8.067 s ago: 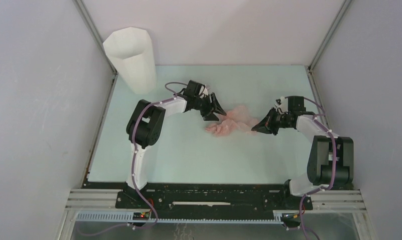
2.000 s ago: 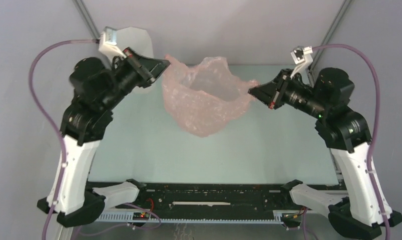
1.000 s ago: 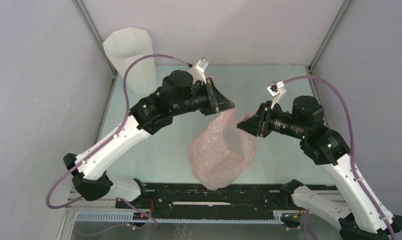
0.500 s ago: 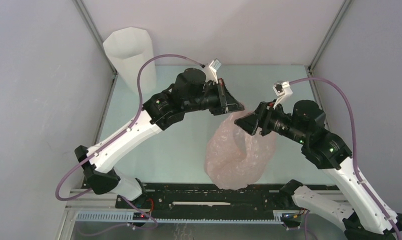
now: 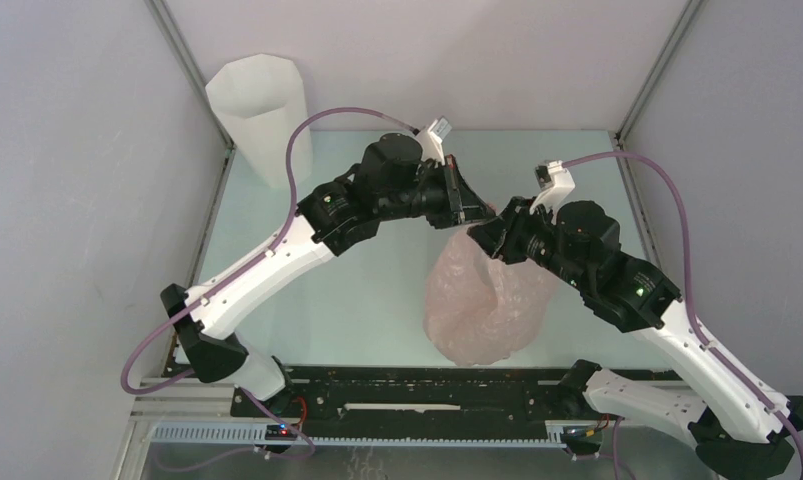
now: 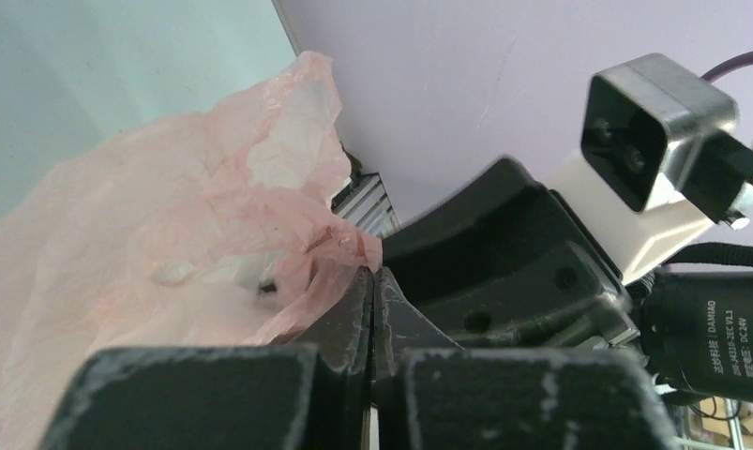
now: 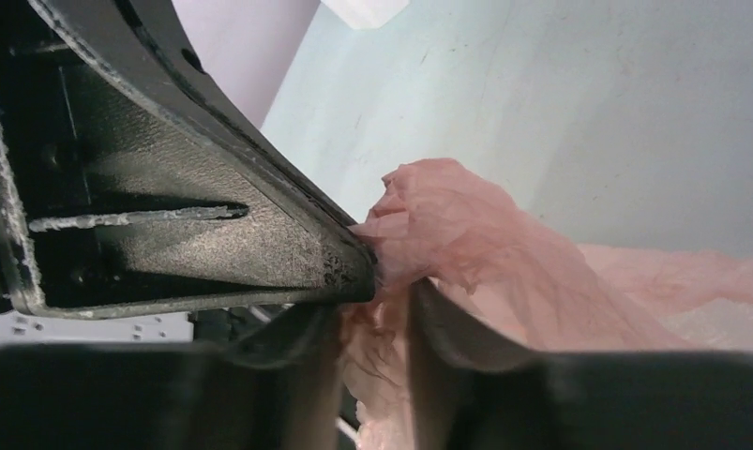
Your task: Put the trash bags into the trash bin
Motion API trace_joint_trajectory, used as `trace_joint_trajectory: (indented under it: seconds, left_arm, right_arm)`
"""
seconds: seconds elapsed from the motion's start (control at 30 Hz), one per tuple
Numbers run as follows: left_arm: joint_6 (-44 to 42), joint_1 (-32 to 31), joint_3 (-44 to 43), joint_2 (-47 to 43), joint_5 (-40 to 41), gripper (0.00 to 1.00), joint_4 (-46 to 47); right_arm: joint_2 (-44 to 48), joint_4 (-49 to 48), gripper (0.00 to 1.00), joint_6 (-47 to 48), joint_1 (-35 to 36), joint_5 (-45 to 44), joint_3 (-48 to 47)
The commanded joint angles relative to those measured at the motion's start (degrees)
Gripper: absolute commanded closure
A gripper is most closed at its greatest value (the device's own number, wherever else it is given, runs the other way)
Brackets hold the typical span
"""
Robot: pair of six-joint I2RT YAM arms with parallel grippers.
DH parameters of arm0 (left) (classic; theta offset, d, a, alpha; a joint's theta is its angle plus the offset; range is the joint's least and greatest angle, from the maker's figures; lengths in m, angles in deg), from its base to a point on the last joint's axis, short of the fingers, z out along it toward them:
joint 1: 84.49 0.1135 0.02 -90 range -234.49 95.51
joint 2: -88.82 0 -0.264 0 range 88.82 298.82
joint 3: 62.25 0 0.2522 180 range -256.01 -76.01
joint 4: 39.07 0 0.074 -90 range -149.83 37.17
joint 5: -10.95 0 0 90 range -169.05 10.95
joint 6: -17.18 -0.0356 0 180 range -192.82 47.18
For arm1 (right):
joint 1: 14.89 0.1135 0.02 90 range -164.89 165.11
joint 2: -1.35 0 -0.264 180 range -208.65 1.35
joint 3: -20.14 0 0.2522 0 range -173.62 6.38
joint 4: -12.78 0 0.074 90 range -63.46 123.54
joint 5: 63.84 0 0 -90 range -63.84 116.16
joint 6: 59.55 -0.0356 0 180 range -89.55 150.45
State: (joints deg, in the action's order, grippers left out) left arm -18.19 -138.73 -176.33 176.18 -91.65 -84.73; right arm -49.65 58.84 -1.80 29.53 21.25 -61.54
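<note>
Now, tips together, the left claw [image 5: 469, 212] pinches and the right claw [image 5: 487, 240] closes on the trash bag [image 5: 487, 310] hanging over the desk [image 5: 307, 300], while the trash bin [image 5: 262, 120] stands well apart, far-left, on the left claw's side

My L claw [image 6: 370, 281] is pinched tight on pink bag [image 6: 166, 272] edge; bag bunches left of claw. R claw [image 6: 402, 253] sits tip-to-tip w/ mine, its wrist cam [image 6: 654, 141] up right.
</note>
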Motion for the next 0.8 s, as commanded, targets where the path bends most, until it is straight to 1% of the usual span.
trace_joint_trajectory:
  seconds: [0.0,0.03,0.07,0.13,0.17,0.23,0.27,0.3,0.37,0.43,0.5,0.57,0.63,0.7,0.77]
  left_arm:
    - [0.0,-0.6,-3.0,-0.8,-2.2,0.93,0.9]
    - [-0.5,-0.6,-2.9,-1.2,-2.0,0.86,0.7]
    - [-1.5,-0.6,-3.0,-1.7,-1.3,0.76,0.2]
    - [-4.0,-0.6,-3.1,-3.5,1.8,0.51,-1.9]
    - [-5.6,-0.5,-3.1,-4.6,3.9,0.36,-3.9]
    - [-8.9,-0.3,-3.2,-7.4,9.3,0.21,-7.6]
    - [-10.6,0.0,-3.0,-9.5,12.9,0.17,-9.7]
    - [-11.6,0.2,-2.8,-11.2,16.3,0.13,-11.8]
    - [-12.9,1.5,-1.6,-14.6,21.7,0.11,-15.2]
    - [-13.1,3.8,0.1,-17.8,27.0,0.11,-18.0]
    - [-12.3,7.8,1.6,-20.5,30.7,0.14,-20.9]
    - [-11.3,13.8,3.1,-22.6,32.9,0.15,-22.9]
    - [-10.1,21.6,4.5,-23.8,33.0,0.16,-23.2]
    - [-8.8,29.2,5.3,-23.9,32.4,0.17,-21.6]
    - [-8.6,35.5,6.0,-22.9,32.1,0.17,-17.9]
  right_arm:
    - [0.1,-2.5,0.84,1.0,0.4,-7.7,-0.2]
    - [0.1,-2.1,0.93,1.3,0.4,-8.1,-0.2]
    - [0.2,-1.4,1.0,1.5,0.4,-8.4,-0.2]
    - [0.5,0.3,1.0,1.6,0.4,-8.8,-0.1]
    - [0.8,1.3,1.0,1.5,0.4,-9.2,0.4]
    - [2.2,2.2,1.0,1.3,0.4,-10.0,1.8]
    - [3.4,2.4,1.0,1.3,0.4,-10.4,2.7]
    - [4.3,2.8,1.0,1.0,0.4,-10.7,3.3]
    - [6.0,4.2,1.0,0.7,0.4,-11.0,3.7]
    - [7.7,4.6,1.0,1.5,0.3,-10.3,3.7]
    - [9.3,4.9,1.0,2.9,0.3,-9.8,3.7]
    - [10.8,5.5,1.0,4.4,0.2,-9.8,3.4]
    - [11.7,6.9,1.0,4.9,-0.1,-10.0,2.8]
    - [12.3,8.5,1.0,4.8,-0.3,-10.0,2.3]
    - [12.9,9.9,1.0,5.1,-0.6,-10.0,2.2]
